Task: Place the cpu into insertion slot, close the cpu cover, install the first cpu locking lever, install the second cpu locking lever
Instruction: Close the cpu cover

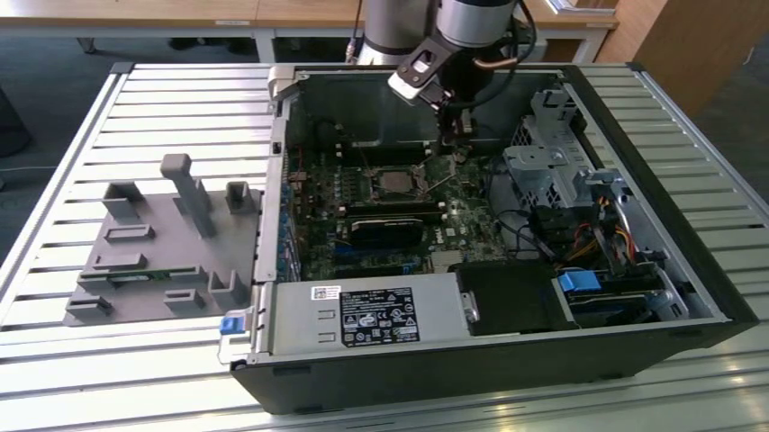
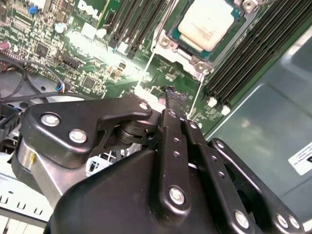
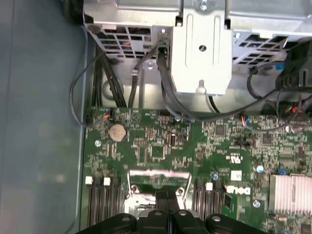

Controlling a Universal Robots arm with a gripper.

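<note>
CPU, pale silvery face up, lies seated in the insertion slot on the green motherboard of an open desktop computer case. In the second wrist view the cpu cover, a thin metal frame, stands open, raised off the chip toward the gripper. Long black memory slots run along both sides of the socket.

The robot arm reaches down into the case from the far side. Its hand hangs over the board just beside the socket, dark fingers drawn together with nothing between them. In the exterior view it stands just beyond the slot, toward that view's right.

The case lies on its side on a slatted metal worktop. A labelled power supply sits at its near edge. A grey fixture block rests on the worktop at the exterior view's left, apart from the case.
</note>
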